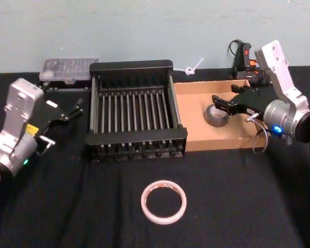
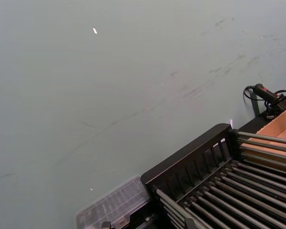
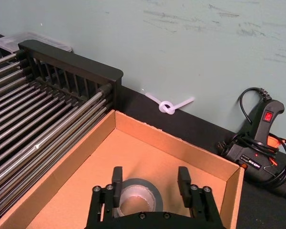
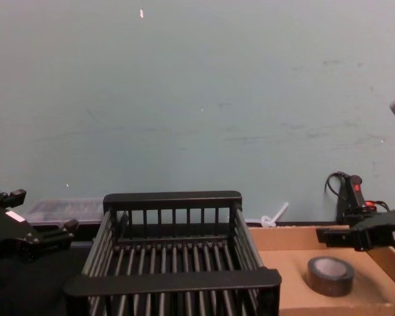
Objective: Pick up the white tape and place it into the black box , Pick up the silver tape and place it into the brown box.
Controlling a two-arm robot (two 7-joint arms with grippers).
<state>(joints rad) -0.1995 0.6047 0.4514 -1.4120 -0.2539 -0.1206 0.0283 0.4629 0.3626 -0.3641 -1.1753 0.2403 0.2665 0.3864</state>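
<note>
You have the silver tape [image 1: 216,114] already lying flat on the floor of the brown box [image 1: 196,129], so I judge this half of the task is finished. The right pincer [image 1: 223,105] hangs just above the roll with its fingers spread apart, one on each side, and it grips nothing. The white tape [image 1: 164,201] lies flat on the black worktop [image 1: 67,206], at about 6 o'clock from the black box [image 1: 137,67] and well apart from it. The black box holds nothing between its bars.

The left pincer [image 1: 76,107] waits at 9 o'clock of the black box, released and empty.

For the next move, you should lift the right pincer out of the brown box. Then one arm must reach down to the white ring. It is thin and low, so the fingers need to come close to the cloth and close across its wall.
</note>
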